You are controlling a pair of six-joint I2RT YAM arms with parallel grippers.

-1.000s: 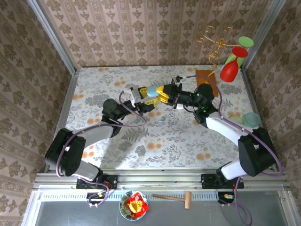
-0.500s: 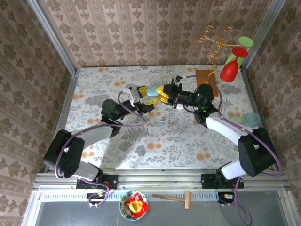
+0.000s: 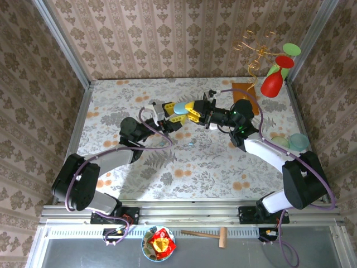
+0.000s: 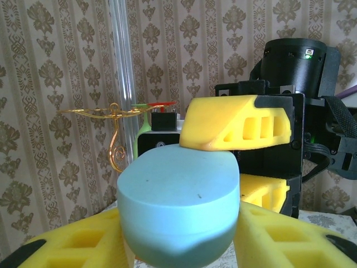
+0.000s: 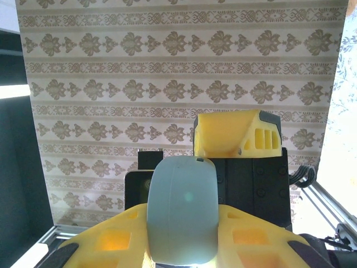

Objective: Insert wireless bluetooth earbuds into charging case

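A light blue charging case (image 3: 180,109) is held above the middle of the table, where both grippers meet. In the left wrist view the case (image 4: 178,195) sits closed between my left gripper's (image 4: 179,237) yellow fingers (image 4: 279,237), with a right finger (image 4: 240,123) pressing on its top. The right wrist view has the case (image 5: 181,206) standing on edge in my right gripper (image 5: 181,237), a left finger (image 5: 234,134) behind it. From above, the left gripper (image 3: 170,114) and right gripper (image 3: 193,110) face each other. A tiny pale blue earbud (image 3: 191,143) lies on the cloth below.
Two round cups stand at the table's right edge. A gold wire stand with red and green pieces (image 3: 273,82) and a brown mat (image 3: 245,92) occupy the back right corner. A bowl (image 3: 159,244) and wooden hammer (image 3: 206,234) lie below the front rail.
The left gripper has barely moved at the meeting point. The case stays between both grippers, and the right arm has not moved.
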